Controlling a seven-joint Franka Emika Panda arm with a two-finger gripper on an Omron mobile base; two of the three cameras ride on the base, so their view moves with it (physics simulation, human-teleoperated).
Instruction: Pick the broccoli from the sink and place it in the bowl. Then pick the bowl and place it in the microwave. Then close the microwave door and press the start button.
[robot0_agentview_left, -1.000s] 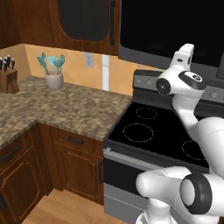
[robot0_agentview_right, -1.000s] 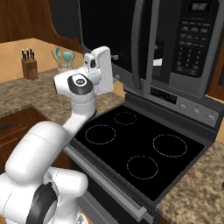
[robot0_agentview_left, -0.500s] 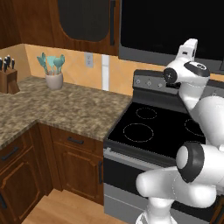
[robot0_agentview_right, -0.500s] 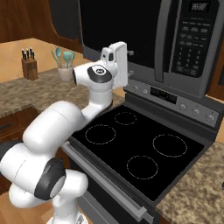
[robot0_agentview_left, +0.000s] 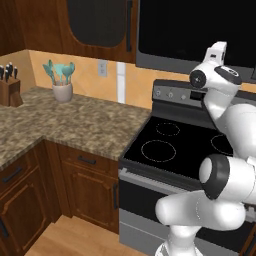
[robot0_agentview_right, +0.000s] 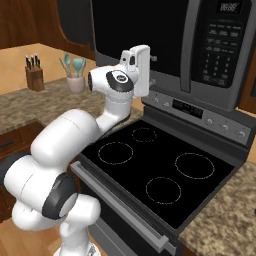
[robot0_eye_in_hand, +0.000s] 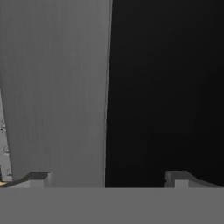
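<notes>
The microwave (robot0_agentview_right: 220, 50) hangs above the stove, and its keypad panel is on the right. The microwave door (robot0_agentview_right: 140, 25) looks swung flat against the body, its black glass facing the room. My gripper (robot0_agentview_right: 150, 62) is raised close in front of the door's lower part. In the hand view, my gripper (robot0_eye_in_hand: 107, 177) is open with nothing between the tips. It faces the door's grey frame (robot0_eye_in_hand: 52, 87) and black window (robot0_eye_in_hand: 166, 87). From the left base view, the hand (robot0_agentview_left: 218, 49) sits in front of the door's lower edge. The broccoli, the bowl and the sink are out of view.
A black glass-top stove (robot0_agentview_right: 160, 170) with burner rings lies below my arm, its knob panel (robot0_agentview_right: 200, 112) at the back. A granite counter (robot0_agentview_left: 75, 120) runs to the left with a utensil jar (robot0_agentview_left: 62, 82) and a knife block (robot0_agentview_left: 9, 85). Wooden cabinets stand under it.
My arm has swung to the right with the hand against the microwave door. The door's edge has moved right, closing in on the keypad panel. The gripper stayed open.
</notes>
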